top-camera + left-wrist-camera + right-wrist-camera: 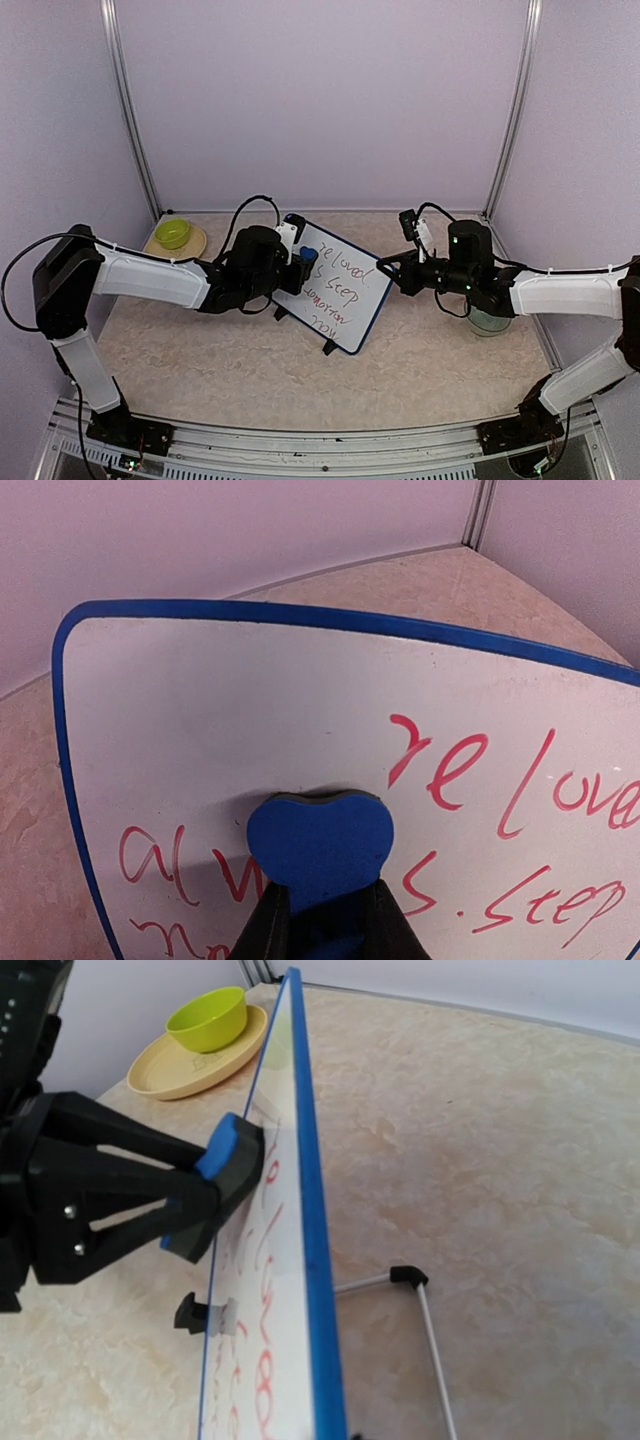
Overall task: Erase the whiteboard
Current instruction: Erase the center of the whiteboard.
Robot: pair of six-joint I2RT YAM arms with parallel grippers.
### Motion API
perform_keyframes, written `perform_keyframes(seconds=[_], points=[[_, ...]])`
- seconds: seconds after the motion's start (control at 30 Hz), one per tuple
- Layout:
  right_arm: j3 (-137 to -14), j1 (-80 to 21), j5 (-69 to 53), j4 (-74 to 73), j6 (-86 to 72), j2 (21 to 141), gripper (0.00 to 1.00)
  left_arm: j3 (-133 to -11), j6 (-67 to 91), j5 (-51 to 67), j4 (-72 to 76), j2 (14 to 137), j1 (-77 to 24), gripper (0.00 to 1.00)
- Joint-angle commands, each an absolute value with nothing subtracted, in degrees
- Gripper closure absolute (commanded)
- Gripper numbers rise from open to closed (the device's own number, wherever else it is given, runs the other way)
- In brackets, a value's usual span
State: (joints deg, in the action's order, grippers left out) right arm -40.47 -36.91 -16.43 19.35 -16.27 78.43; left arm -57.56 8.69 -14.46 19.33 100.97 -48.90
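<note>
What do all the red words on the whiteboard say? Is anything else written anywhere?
"re love": red marker on the whiteboard, cut off at the picture's edge.
"s. step": the row below.
"al w": left of that, rest hidden behind the blue eraser.
Bottom row: unreadable.
Row above it: "tomorrow".
Nothing readable elsewhere.

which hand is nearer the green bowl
Left. The left hand holds an eraser on the whiteboard, right of the bowl; the right hand is farther right, at the board's far edge.
</note>
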Motion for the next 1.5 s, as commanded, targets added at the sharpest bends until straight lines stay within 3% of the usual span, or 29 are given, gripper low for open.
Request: perform_keyframes(seconds=[0.0,0.27,0.93,1.47], points=[[-38.32,-39.64,-23.86,9.23,-7.30,81.06,1.00,-63.19,6.63,-13.49,15.45,102.89,-49.13,0.83],[-38.67,-39.71,-24.29,9.10,-7.24,81.55,1.00,-67.73,5.85,-12.76,14.83,103.91,-49.22,0.83],[-39.20,-39.90,-23.82,8.43,-7.01,82.23,1.00,-54.20,8.87,-14.59,16.37,100.81,-49.39,0.83],[-39.36,-39.99,-24.17,8.09,-6.94,82.30,1.00,-68.25,5.63,-13.01,13.55,104.64,-50.44,0.83]])
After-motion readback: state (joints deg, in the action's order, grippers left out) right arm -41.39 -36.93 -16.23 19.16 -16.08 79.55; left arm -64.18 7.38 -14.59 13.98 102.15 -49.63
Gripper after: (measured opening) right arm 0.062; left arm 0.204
